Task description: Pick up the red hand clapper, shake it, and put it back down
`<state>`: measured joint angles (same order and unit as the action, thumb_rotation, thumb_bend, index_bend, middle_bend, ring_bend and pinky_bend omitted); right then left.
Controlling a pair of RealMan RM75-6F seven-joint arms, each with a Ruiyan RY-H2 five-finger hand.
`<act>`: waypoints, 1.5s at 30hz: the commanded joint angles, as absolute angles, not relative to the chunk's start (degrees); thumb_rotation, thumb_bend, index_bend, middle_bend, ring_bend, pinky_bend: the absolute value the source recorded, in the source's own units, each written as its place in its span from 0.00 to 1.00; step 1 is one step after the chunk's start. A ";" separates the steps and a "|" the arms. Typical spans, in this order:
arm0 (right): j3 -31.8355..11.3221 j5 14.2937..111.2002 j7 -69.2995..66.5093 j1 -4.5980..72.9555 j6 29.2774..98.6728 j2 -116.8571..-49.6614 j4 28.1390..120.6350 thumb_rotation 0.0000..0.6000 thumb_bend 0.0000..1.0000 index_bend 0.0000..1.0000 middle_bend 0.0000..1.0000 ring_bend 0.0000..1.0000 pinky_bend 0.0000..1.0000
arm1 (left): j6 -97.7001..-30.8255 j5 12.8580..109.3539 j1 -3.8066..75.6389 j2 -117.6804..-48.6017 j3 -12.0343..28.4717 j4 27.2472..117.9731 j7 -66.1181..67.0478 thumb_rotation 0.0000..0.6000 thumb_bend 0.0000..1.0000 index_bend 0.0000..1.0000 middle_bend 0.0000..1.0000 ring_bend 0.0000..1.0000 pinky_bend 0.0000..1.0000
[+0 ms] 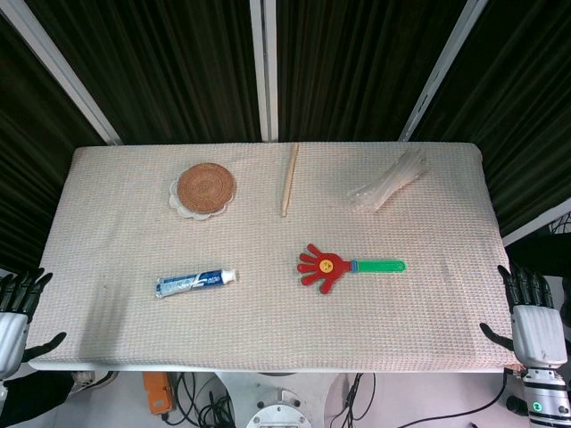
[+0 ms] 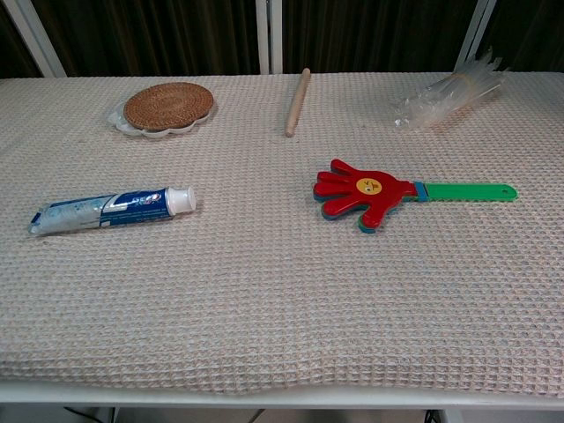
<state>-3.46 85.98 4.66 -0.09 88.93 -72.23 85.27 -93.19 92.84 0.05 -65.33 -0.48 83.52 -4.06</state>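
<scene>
Table (image 1: 107, 259) w/ waffle cloth carries everything. Both hands empty, fingers spread: left hand (image 1: 16, 314) off near-left corner, right hand (image 1: 533, 316) off near-right. Red hand clapper (image 1: 343, 266) lies flat right of center, green handle pointing right; toothpaste tube (image 1: 196, 283) well left.

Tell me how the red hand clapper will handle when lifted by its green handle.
The red hand clapper looks like thin plastic, so probably light and stiff. Its stacked palms may rattle loosely. The slim, smooth green handle could slip or twist.
</scene>
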 commanded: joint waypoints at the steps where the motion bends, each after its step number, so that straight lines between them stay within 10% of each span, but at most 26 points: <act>1: -3.44 86.01 4.63 -0.07 88.89 -72.24 85.21 1.00 0.03 0.00 0.00 0.00 0.00 | -93.23 92.81 -0.03 -65.37 -0.53 83.46 -4.08 1.00 0.10 0.08 0.02 0.00 0.02; 24: -7.21 85.83 15.19 11.67 75.06 -70.42 94.14 1.00 0.03 0.00 0.00 0.00 0.00 | -93.21 92.44 -0.21 -65.40 -0.41 83.27 -4.65 1.00 0.10 0.08 0.02 0.00 0.02; 32: -12.01 72.76 22.88 22.66 59.44 -72.59 99.74 1.00 0.06 0.00 0.00 0.00 0.00 | -91.62 92.35 0.81 -65.53 -0.27 83.56 -4.54 1.00 0.10 0.08 0.02 0.00 0.02; 45: -13.71 50.46 42.83 34.50 58.30 -85.71 97.68 1.00 0.09 0.04 0.00 0.00 0.00 | -91.47 91.73 0.47 -65.10 -0.52 83.74 -4.92 1.00 0.10 0.08 0.02 0.00 0.02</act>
